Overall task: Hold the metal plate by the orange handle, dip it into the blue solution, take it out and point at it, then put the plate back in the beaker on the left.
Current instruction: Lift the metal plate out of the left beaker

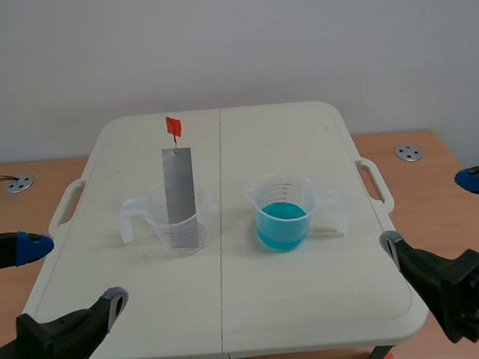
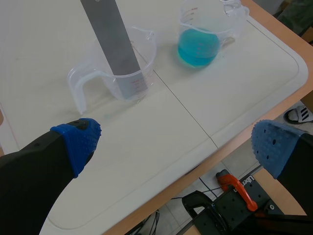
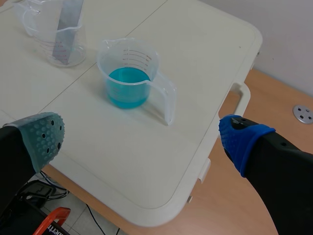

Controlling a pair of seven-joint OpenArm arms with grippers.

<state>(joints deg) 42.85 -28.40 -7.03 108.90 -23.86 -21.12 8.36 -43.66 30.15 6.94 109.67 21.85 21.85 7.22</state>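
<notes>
Standing upright in left beaker (image 1: 154,220): metal plate (image 1: 178,188), orange handle (image 1: 173,127) topmost; left gripper (image 1: 75,272), spread and empty, nearer, by table's (image 1: 314,306) near-left corner.

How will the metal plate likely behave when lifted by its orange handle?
The metal plate looks thin and straight, probably stiff and light. Hanging from the orange handle, it may swing. It leans in the clear beaker, possibly tipping it.

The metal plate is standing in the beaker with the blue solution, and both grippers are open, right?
No. The metal plate stands in the clear beaker on the left, not the beaker with the blue solution, as the scene view shows. The left gripper and right gripper are open.
</notes>
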